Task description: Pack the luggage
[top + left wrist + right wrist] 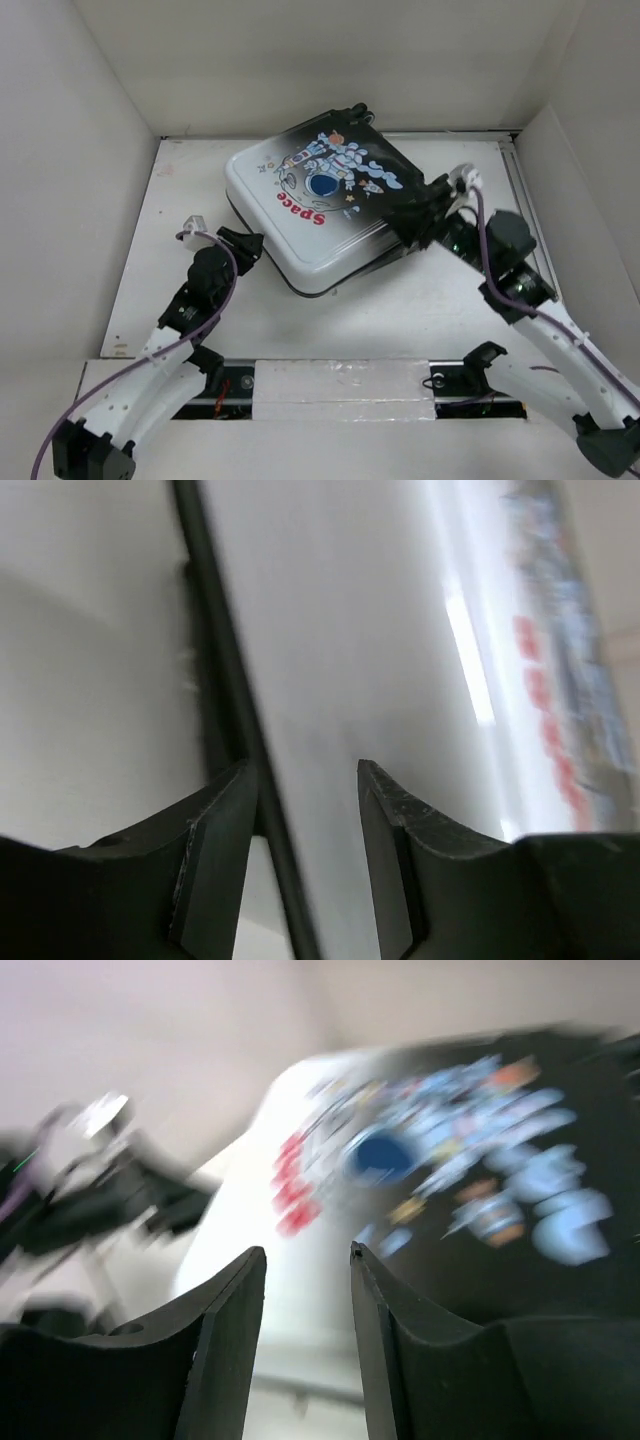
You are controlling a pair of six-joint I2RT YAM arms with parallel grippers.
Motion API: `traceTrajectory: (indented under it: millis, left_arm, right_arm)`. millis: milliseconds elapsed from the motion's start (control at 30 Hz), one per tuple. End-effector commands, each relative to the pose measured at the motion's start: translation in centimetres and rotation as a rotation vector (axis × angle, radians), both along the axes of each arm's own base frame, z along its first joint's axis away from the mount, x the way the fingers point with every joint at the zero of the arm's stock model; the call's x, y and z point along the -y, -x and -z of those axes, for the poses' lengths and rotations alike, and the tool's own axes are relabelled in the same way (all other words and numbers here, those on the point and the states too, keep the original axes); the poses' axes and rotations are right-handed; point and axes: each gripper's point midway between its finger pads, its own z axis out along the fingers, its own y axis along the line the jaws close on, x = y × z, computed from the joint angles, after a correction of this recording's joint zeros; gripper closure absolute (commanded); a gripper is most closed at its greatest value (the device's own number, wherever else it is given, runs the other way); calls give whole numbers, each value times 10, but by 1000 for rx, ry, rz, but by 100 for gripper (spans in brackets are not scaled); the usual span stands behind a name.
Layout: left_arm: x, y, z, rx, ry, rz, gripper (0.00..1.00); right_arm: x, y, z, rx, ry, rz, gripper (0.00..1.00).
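Note:
The luggage (320,205) lies flat at the back middle of the table, its astronaut and red "Space" print facing up and its lid down over the lower shell. My left gripper (247,246) is at its left edge. In the left wrist view the gripper (305,772) is open, its fingers straddling the dark seam of the white shell (380,630). My right gripper (415,215) is at the luggage's right, black edge. In the blurred right wrist view the gripper (308,1252) is open, just above the shell (430,1170).
White walls (90,150) close in the table on the left, back and right. A taped strip (340,385) runs along the near edge between the arm bases. The left arm shows blurred in the right wrist view (90,1175).

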Motion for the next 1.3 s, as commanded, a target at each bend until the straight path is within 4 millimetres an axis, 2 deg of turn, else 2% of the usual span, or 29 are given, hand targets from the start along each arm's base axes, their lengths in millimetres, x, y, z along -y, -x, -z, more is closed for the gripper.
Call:
traceTrajectory:
  millis: [0, 33, 67, 100, 133, 167, 200, 233, 267, 300, 333, 367, 400, 467, 533, 633, 733, 833, 867, 900, 933, 967, 1000, 1033, 1067, 1100, 1133, 1233, 1267]
  left_arm:
    - [9, -10, -2, 6, -29, 32, 59]
    - [9, -14, -6, 28, -35, 26, 57]
    - [10, -17, -19, 70, -25, 27, 56]
    - [12, -22, -38, 133, -6, 27, 49]
    - [16, -27, -53, 175, -3, 41, 45]
    - [16, -34, -71, 236, 4, 33, 39]
    - [17, -40, -75, 231, 0, 22, 39]
    - [17, -50, -87, 255, -10, 12, 36]
    - [28, -57, -93, 258, -20, 71, 35]
    - [31, -83, -107, 239, -26, 76, 35]
    - [35, -92, -103, 188, -52, 105, 35]
    - [36, -101, -109, 171, -71, 114, 35]
    - [33, -107, -118, 161, -71, 83, 35]
    - [17, -107, -154, 249, -42, 6, 35]
    - [-8, -97, -164, 298, 6, -93, 35]
    - [-24, -91, -159, 309, 25, -132, 38]
    - [-40, -96, -136, 266, 32, -184, 38]
    - [-69, -133, -121, 219, 59, -239, 38]
    - [-65, -145, -120, 208, 83, -164, 37]
    - [-74, -178, -115, 177, 90, -129, 37]
    - [-83, -196, -108, 142, 87, -148, 38]
    - [-79, -212, -104, 122, 73, -88, 39]
    - [-77, -253, -108, 117, 44, -54, 41]
    - [-75, -266, -85, 4, 23, -33, 41]
    - [-72, -283, -80, -17, -22, 15, 41]
    - [-58, -302, -119, 59, -24, 111, 41]
    - [-53, -324, -69, -45, -13, 151, 41]
    - [-42, -350, -35, -110, -23, 211, 41]
    - [-40, -355, -31, -98, -20, 222, 41]
  right_arm:
    - [-31, 39, 39, 38, -2, -181, 55]
    - [-40, 53, 53, 2, 18, -230, 55]
    - [-44, 62, 74, -36, 42, -263, 55]
    - [-46, 71, 81, -47, 49, -286, 57]
    - [-44, 72, 105, -119, 69, -239, 57]
    - [-38, 71, 107, -135, 43, -191, 60]
    - [-34, 66, 123, -185, 45, -136, 60]
    - [-26, 62, 124, -219, -3, -74, 63]
    - [-15, 51, 131, -236, -18, 17, 65]
    - [-11, 49, 142, -266, -9, 48, 69]
    - [-6, 45, 146, -283, -10, 80, 74]
    - [-2, 45, 155, -315, 8, 103, 76]
    - [6, 38, 162, -329, 24, 161, 76]
    - [14, 33, 170, -367, 31, 225, 77]
    - [21, 29, 176, -386, 42, 271, 77]
    - [29, 23, 188, -409, 60, 323, 77]
    - [43, 15, 200, -430, 67, 396, 77]
    - [52, 8, 206, -448, 69, 445, 91]
    - [58, 4, 209, -455, 70, 471, 94]
    - [61, 2, 213, -466, 79, 483, 97]
    - [63, 0, 215, -478, 74, 498, 97]
    - [70, -4, 215, -479, 68, 523, 99]
    - [73, -6, 220, -492, 79, 536, 99]
    - [72, -9, 224, -503, 82, 534, 99]
    - [75, -11, 227, -512, 89, 546, 99]
    - [77, -16, 222, -506, 71, 554, 99]
    - [80, -18, 225, -514, 76, 566, 99]
    - [85, -30, 224, -525, 67, 587, 98]
    - [84, -35, 226, -528, 79, 585, 92]
